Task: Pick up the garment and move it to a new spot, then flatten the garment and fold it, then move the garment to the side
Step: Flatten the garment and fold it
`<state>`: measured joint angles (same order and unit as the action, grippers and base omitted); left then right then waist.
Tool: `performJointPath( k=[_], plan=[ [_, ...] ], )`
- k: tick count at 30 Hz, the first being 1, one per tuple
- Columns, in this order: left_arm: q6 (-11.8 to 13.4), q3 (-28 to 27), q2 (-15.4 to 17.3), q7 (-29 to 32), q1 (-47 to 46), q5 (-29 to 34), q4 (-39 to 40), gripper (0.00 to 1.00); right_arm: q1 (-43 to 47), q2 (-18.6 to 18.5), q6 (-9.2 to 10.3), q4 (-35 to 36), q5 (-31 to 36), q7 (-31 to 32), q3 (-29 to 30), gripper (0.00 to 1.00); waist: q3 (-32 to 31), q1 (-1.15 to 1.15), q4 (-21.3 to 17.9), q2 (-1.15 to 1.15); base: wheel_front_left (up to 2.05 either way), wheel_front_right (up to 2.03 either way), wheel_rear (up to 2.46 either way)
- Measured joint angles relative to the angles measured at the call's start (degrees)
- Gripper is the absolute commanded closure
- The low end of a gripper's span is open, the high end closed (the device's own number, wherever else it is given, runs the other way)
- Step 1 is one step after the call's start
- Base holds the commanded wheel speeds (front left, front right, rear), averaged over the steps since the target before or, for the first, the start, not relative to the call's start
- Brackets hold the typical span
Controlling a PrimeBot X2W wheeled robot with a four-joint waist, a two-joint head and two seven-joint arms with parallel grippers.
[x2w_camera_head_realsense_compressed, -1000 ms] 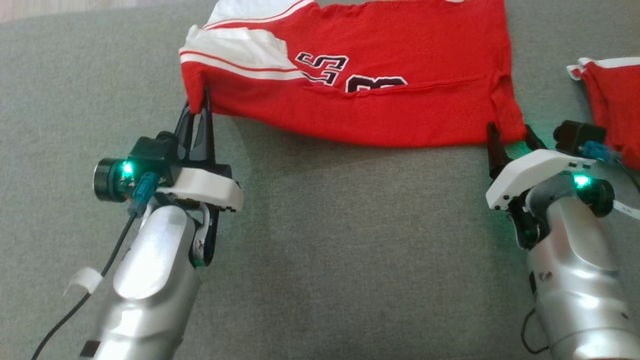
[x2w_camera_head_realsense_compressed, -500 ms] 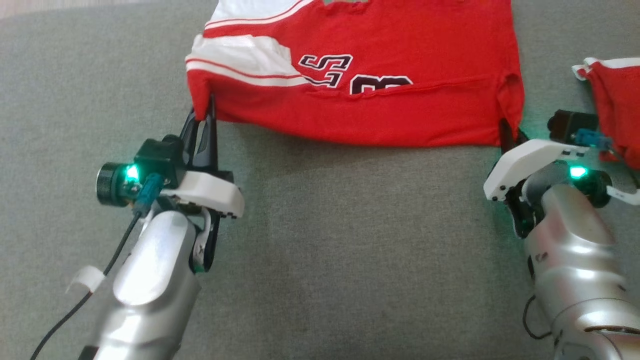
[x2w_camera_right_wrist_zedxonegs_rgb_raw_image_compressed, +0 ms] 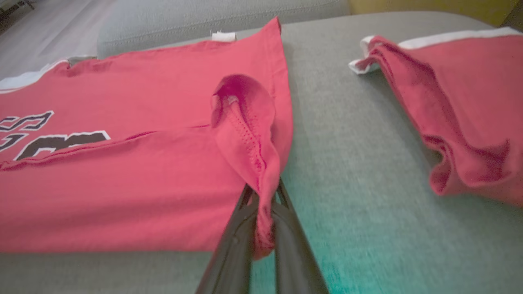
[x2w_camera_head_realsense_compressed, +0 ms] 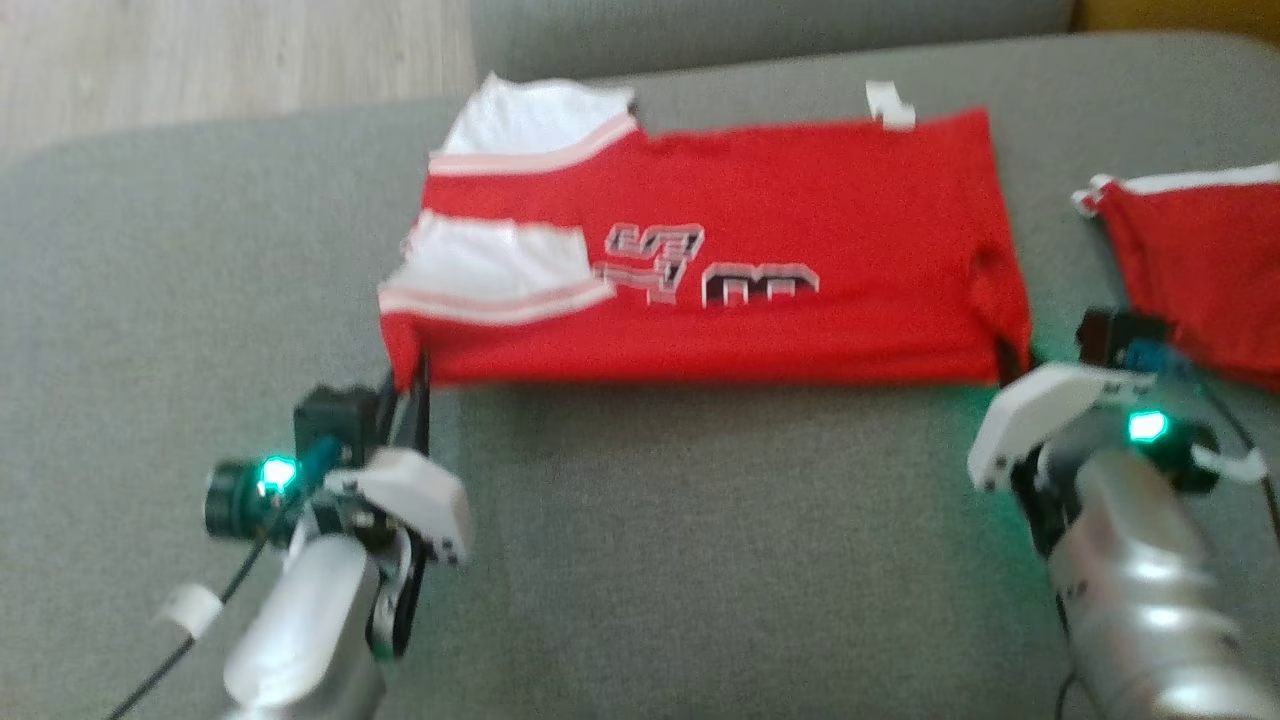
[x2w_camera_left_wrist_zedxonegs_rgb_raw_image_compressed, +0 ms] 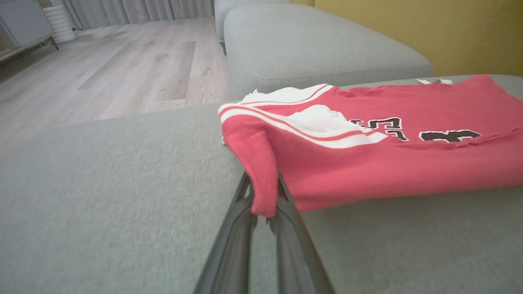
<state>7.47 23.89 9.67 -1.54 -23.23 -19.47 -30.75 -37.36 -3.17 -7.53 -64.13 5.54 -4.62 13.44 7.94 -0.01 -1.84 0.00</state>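
Broad grey fabric sofa cushion [x2w_camera_head_realsense_compressed: 640, 560] is carrying the red jersey garment [x2w_camera_head_realsense_compressed: 800, 200] with white striped sleeves and black numerals, lying flat across its middle, with a second red cloth piece [x2w_camera_head_realsense_compressed: 1200, 270] sitting apart on the right. The left pincer [x2w_camera_left_wrist_zedxonegs_rgb_raw_image_compressed: 263, 204] is clamping the near left corner and the right pincer [x2w_camera_right_wrist_zedxonegs_rgb_raw_image_compressed: 263, 196] is pinching the near right hem corner. Judgement: both ends are being gripped so the near edge is being drawn level along the cushion.
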Motion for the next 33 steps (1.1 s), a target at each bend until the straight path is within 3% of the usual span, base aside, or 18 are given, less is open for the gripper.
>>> performJointPath(
  k=[9, 20, 22, 23, 24, 28, 33],
  plan=[
    [0.5, 1.5, 1.3, 7.3, 9.7, -1.8, 4.9, 1.0, 8.9, 0.1, 0.0, 4.8, -2.0, 7.9, -2.6, 1.0, -7.2, -0.01, -0.2, 0.0, 0.0, 0.0, 0.0],
    [3.2, 2.4, 4.2, 12.9, 16.9, -2.4, 15.0, 1.0, 23.3, 0.6, 0.0, 26.4, -9.7, 15.1, -5.1, 1.0, -8.3, 0.0, -1.4, 0.0, 0.0, 0.0, 0.0],
    [3.7, 2.4, 4.2, 13.1, 17.1, -2.4, 15.9, 0.34, 25.3, 0.8, 0.0, 30.2, -10.7, 15.2, -4.4, 0.0, -7.9, 0.0, -1.6, 0.0, 0.0, 0.0, 0.0],
    [4.2, 2.4, 4.2, 13.1, 17.2, -2.4, 16.2, 0.07, 25.9, 0.8, 0.0, 31.7, -11.4, 15.2, -3.8, 0.0, -7.6, 0.0, -1.7, 0.0, 0.0, 0.0, 0.0],
    [4.8, 2.3, 4.3, 13.1, 17.2, -2.3, 16.4, 0.0, 26.4, 0.7, 0.0, 33.3, -11.7, 15.0, -3.7, 0.0, -7.3, 0.0, -1.8, 0.0, 0.0, 0.0, 0.0],
    [5.7, 1.6, 4.2, 9.9, 17.2, -2.1, 17.1, 0.0, 27.0, 0.7, 0.0, 38.2, -15.2, 12.0, -3.9, 0.0, -6.1, 0.01, -2.2, 0.0, 0.0, 0.0, 0.0],
    [5.0, -0.1, 3.4, -2.1, 14.1, -1.1, 19.1, 0.0, 27.0, 0.7, 0.0, 44.6, -19.2, 2.6, -4.2, 0.0, -4.6, 0.01, -2.4, 0.0, 0.0, 0.0, 0.0]
  ],
)
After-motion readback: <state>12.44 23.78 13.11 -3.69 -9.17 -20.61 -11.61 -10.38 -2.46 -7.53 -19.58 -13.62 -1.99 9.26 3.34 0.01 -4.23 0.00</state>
